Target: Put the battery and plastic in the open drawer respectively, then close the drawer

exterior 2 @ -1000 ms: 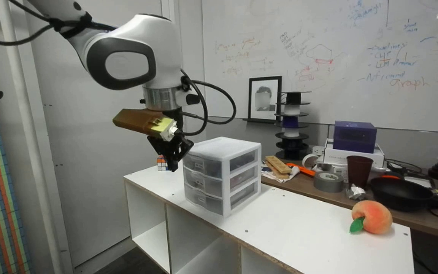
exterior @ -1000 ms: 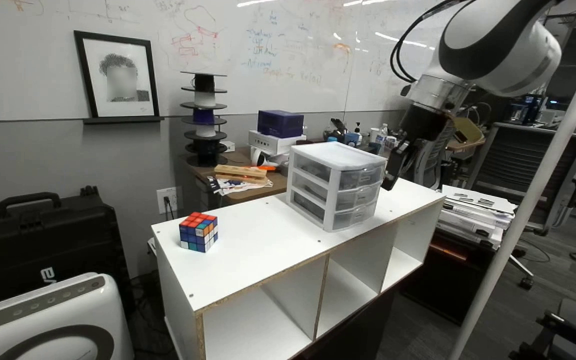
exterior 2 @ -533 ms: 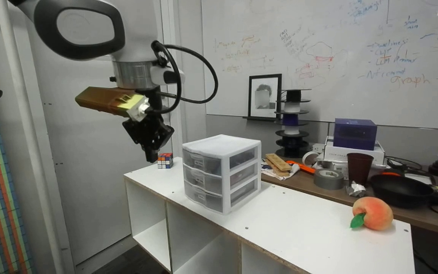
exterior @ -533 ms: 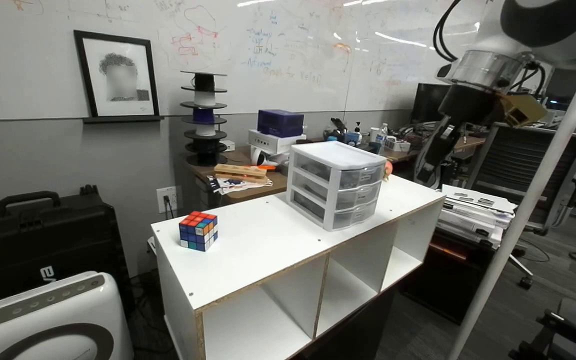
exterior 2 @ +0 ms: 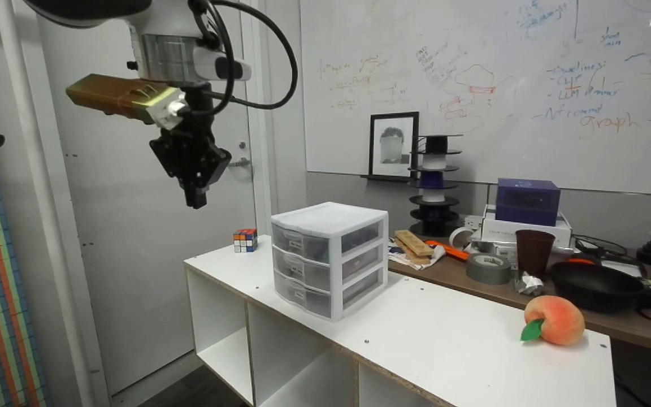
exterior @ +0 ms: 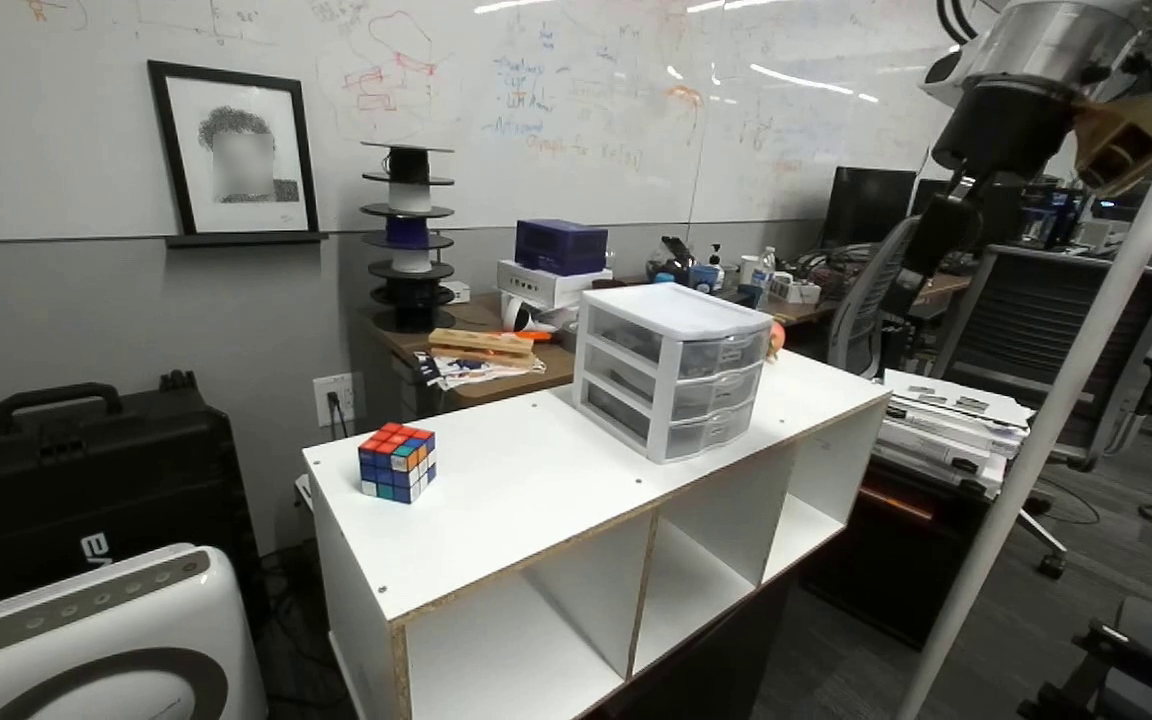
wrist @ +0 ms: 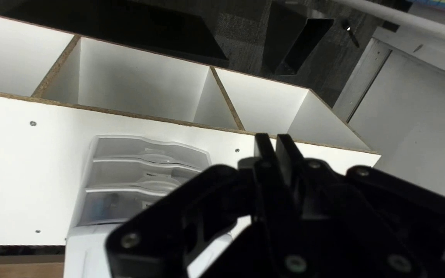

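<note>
The small three-tier drawer unit (exterior: 681, 305) stands on the white shelf; it also shows in an exterior view (exterior 2: 334, 217). All three frosted drawers look shut. The top drawer (exterior 2: 301, 244) shows blurred bluish and dark contents in the wrist view (wrist: 118, 206). Something pinkish shows faintly through the middle tier's side (exterior 2: 361, 264). No battery or plastic piece can be made out clearly. My gripper (exterior 2: 195, 200) hangs above and in front of the unit, apart from it. In the wrist view its fingertips (wrist: 272, 137) are almost together, with a narrow gap and nothing between them.
A Rubik's cube (exterior: 397, 463) and a peach (exterior 2: 554, 319) sit at opposite ends of the white cubby shelf (exterior: 506, 490). A desk behind holds a spool stack (exterior 2: 434, 186), tape (exterior 2: 488, 268), a cup (exterior 2: 533, 251) and a black pan (exterior 2: 597, 285). A white pole (exterior: 1026, 480) stands nearby.
My gripper has moved up and away from the drawer unit's front. The drawer unit, cube and peach have stayed in place, and the drawers look shut throughout.
</note>
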{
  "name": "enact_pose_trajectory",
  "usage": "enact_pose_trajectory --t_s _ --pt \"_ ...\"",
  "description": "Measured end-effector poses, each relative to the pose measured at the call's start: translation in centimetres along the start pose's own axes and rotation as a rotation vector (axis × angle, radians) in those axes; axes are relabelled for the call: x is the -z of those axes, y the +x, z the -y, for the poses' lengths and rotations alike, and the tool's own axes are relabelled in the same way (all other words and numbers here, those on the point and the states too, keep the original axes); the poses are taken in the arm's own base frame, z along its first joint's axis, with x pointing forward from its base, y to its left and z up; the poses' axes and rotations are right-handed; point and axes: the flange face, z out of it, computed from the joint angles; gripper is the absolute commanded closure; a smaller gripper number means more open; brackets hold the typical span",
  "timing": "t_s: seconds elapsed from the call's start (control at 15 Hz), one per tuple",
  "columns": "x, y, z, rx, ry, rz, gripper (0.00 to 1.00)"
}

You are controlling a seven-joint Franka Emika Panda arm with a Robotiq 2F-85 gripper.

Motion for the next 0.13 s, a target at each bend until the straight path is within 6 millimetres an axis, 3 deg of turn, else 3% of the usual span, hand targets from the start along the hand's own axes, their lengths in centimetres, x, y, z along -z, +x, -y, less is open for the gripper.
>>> enact_pose_trajectory --t_s 0.07,0.13 --pt "0.38 -0.34 0.13 0.0 0.017 0.015 0.74" --pt "0.72 -0.72 0.3 0.0 0.041 0.036 0.67"
